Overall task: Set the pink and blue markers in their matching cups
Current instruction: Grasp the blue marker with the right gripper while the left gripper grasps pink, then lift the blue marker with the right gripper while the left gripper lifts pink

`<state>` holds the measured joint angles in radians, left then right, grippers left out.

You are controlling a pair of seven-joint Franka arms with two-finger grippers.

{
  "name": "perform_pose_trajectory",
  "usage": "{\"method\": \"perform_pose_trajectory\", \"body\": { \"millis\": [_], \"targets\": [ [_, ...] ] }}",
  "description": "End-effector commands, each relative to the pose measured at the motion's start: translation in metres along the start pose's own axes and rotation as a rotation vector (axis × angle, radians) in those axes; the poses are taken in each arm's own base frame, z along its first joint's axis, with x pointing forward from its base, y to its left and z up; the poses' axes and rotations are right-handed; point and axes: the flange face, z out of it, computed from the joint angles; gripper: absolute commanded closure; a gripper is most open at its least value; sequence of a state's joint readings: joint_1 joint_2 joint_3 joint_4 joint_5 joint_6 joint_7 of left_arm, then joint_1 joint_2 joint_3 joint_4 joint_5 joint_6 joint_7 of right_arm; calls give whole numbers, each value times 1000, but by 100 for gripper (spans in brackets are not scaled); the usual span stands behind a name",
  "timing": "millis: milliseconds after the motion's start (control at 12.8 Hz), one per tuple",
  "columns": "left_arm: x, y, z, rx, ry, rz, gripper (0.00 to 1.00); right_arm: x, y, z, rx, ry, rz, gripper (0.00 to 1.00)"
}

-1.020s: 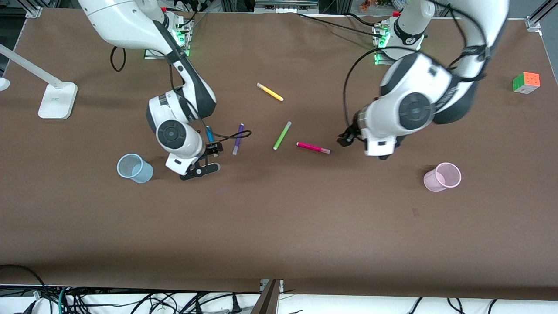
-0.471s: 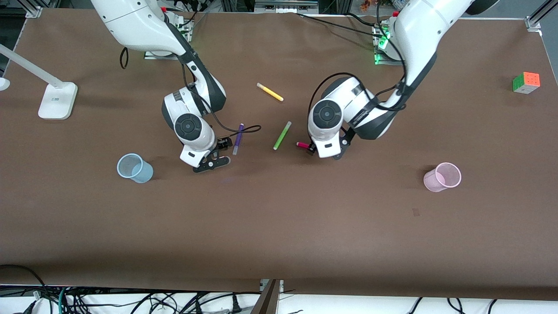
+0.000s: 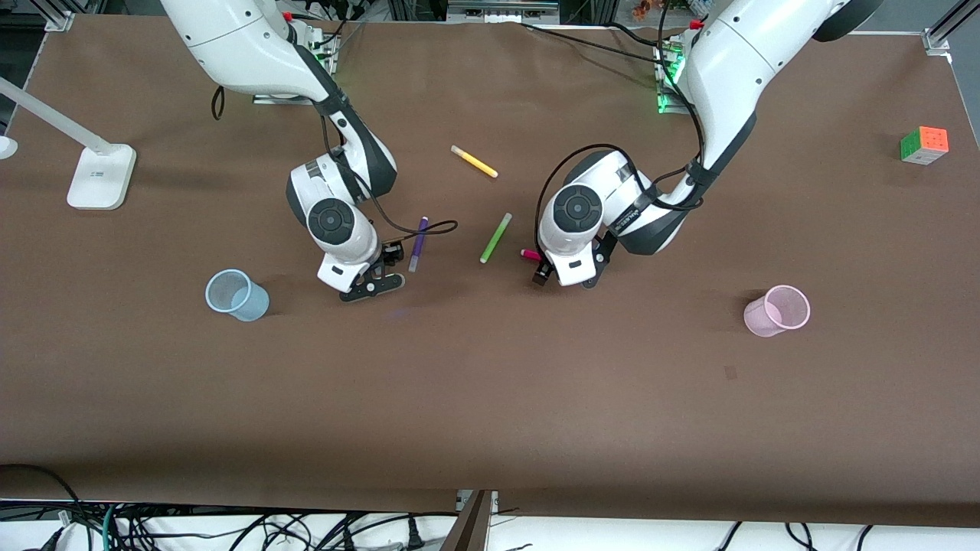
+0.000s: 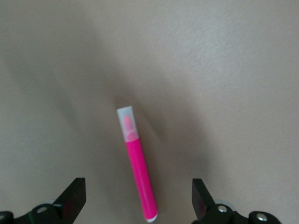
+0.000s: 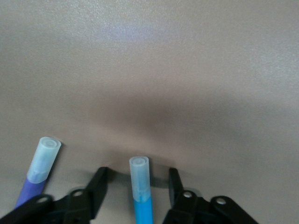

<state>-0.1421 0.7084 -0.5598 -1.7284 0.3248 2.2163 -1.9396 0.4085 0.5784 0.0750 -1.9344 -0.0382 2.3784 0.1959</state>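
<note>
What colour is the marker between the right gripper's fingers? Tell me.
Blue marker with a pale cap, seen best in the right wrist view.

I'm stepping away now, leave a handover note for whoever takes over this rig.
Left pincer: open, low over the pink marker, which lies on the table between its fingers, not gripped.
Right pincer: open, straddling the blue marker, beside the purple pen.
Blue cup stands toward the right arm's end, pink cup toward the left arm's end; no marker shows in either.
Done: both pincers lined up.
Left: grip each marker, carry, drop in its matching cup.
</note>
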Motion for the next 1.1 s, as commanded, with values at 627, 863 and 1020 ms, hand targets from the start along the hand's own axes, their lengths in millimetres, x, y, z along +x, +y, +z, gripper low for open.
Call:
{"method": "perform_pose_trajectory", "body": {
  "millis": [627,863,1020],
  "targets": [
    [-6,-28,47,-83,34,29,45,46,32,-121,-3,47,-172,96],
    [-5,-28,47,-91,54,47,100,58,76,-170,15,22,-339,96],
    [6,-24,34,-106,64,35,100,57,108,-191,64,33,-485,95]
  ]
}}
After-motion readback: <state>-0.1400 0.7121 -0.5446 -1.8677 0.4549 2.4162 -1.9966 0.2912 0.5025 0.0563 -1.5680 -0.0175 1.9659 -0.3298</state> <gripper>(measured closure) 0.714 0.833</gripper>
